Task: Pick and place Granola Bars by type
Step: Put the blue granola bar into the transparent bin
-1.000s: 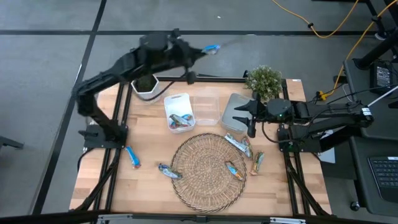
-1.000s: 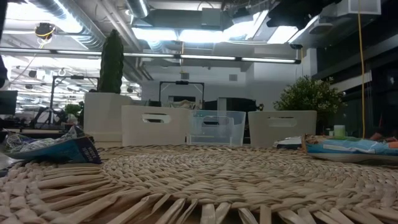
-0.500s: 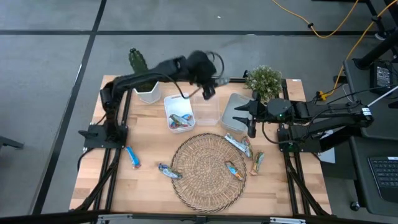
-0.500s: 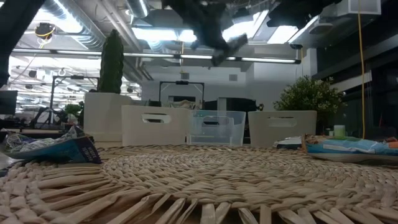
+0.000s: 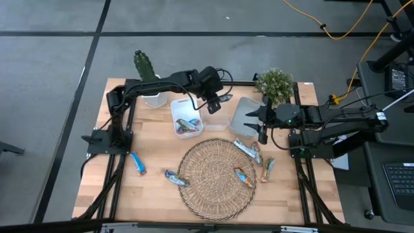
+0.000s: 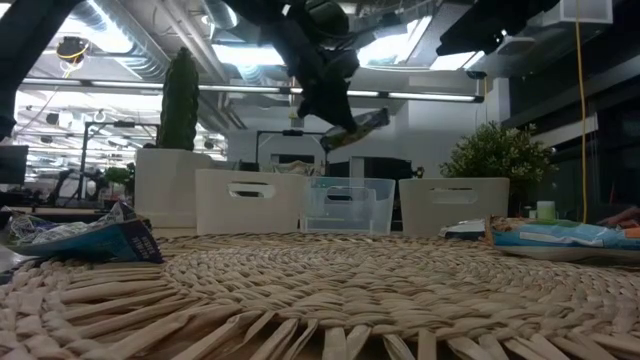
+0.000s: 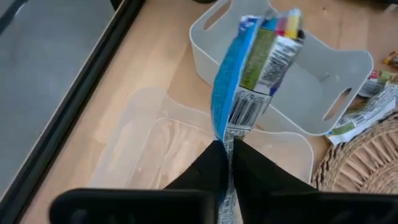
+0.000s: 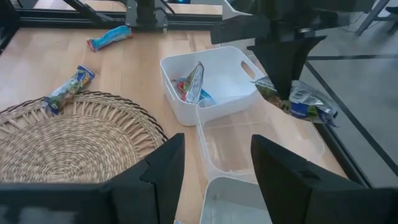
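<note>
One blue granola bar (image 7: pixel 252 74) is pinched tight in the left pincer (image 7: pixel 225 163), up in the air. Right under the pincer sits a clear tub (image 5: pixel 215 116). The right pincer (image 8: pixel 214 165) is wide apart, holding nothing, beside a white tub (image 5: pixel 244 115).

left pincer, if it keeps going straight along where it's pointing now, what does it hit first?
Probably the clear tub. The left pincer, shut on a blue granola bar, points down at it in its wrist view, with the empty white tub beyond. Depth is unclear.
</note>
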